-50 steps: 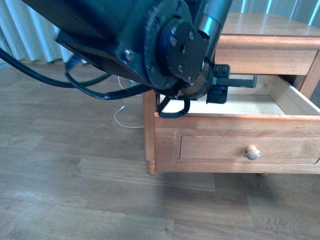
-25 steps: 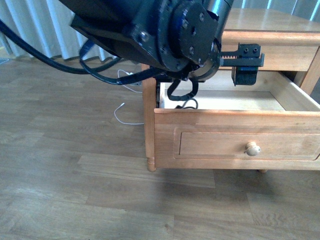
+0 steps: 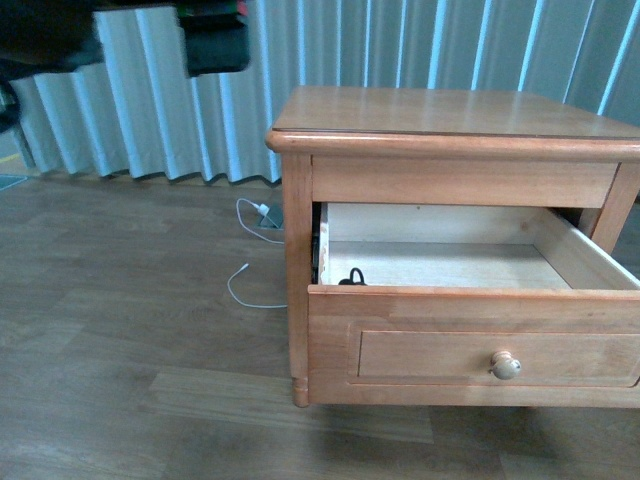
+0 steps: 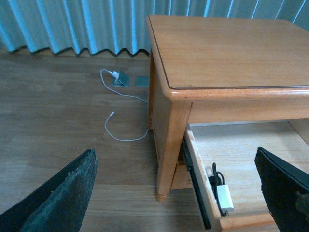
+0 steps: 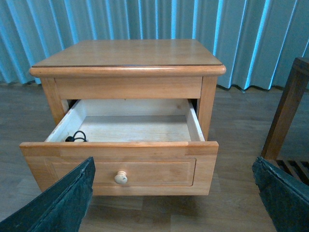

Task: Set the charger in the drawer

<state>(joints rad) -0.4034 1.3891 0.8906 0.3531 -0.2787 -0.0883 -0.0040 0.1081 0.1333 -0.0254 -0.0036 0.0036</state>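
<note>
The charger point(image 4: 223, 198) lies inside the drawer point(image 4: 241, 159), at lower centre-right of the left wrist view. Its job likely done, the left pincer point(image 4: 174, 159) and right pincer point(image 5: 174, 163) gape apart, empty.

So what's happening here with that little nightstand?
A two-armed robot is putting a charger away. The charger already lies inside the open drawer of the nightstand, in its front left corner, with nothing gripping it. The left arm is up high, off to the nightstand's left, and the jaws on both arms stand wide open and empty. The drawer is not pushed shut.
</note>
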